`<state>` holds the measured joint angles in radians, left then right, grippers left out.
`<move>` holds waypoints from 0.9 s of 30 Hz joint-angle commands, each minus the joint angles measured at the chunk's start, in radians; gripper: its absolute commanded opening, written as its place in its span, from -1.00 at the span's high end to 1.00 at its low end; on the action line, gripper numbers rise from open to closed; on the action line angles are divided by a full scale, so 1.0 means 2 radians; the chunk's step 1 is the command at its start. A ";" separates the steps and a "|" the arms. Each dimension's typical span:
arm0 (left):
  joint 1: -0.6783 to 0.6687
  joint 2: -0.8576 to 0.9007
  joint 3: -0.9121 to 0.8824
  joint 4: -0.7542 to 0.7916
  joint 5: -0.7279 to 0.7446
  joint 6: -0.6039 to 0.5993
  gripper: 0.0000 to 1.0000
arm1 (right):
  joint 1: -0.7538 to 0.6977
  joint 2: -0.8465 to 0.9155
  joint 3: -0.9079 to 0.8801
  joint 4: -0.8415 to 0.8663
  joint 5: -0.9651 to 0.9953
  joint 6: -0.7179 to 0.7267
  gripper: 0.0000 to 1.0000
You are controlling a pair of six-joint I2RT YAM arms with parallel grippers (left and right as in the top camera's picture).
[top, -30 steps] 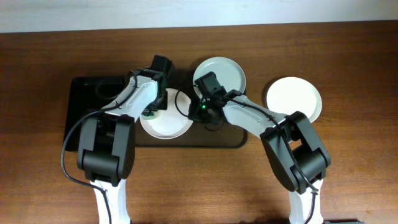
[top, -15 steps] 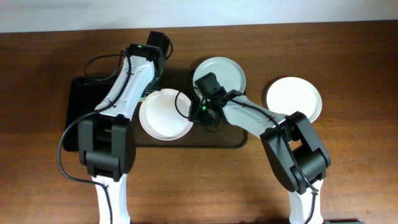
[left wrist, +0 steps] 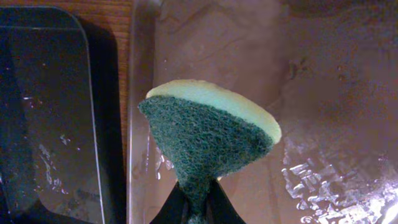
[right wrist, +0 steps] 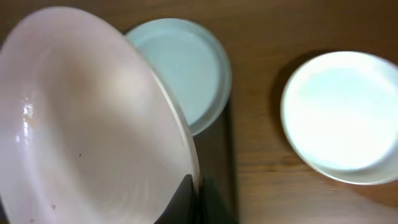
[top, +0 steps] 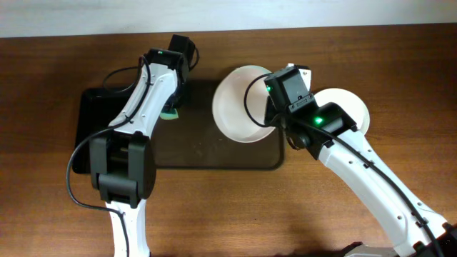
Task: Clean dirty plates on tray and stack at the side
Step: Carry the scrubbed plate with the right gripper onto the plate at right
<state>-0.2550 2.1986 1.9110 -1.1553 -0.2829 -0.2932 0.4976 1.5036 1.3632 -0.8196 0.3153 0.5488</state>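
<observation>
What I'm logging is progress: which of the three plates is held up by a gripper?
The tilted plate in the right gripper, over the tray; the other two lie flat.

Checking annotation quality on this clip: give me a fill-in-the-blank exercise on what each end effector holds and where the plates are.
The left end effector grips a green-and-yellow ___. The right end effector holds one ___ tilted. Another white plate lies right of the brown tray, on the ___.
Missing: sponge; plate; table.

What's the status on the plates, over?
Left gripper shut on green-and-yellow scouring sponge, over dark brown rectangular tray. Right gripper shut on tilted round white plate. Path to second white plate beside tray open.
</observation>
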 commanded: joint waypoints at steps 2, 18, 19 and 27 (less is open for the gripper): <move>0.001 -0.001 0.008 0.002 0.004 -0.004 0.88 | -0.001 -0.016 0.003 -0.025 0.109 0.000 0.92; 0.001 -0.001 0.007 0.026 0.004 -0.005 0.88 | 0.142 -0.036 0.003 0.134 0.464 -0.247 0.92; 0.001 -0.001 0.007 0.026 0.004 -0.004 0.88 | 0.142 -0.036 0.003 0.134 0.464 -0.246 0.92; 0.001 -0.001 0.007 0.028 0.004 -0.005 0.88 | -0.056 -0.036 0.003 -0.004 0.075 -0.072 0.92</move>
<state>-0.2550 2.1986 1.9110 -1.1015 -0.2790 -0.2932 0.5247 1.4380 1.3617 -0.8165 0.8299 0.3302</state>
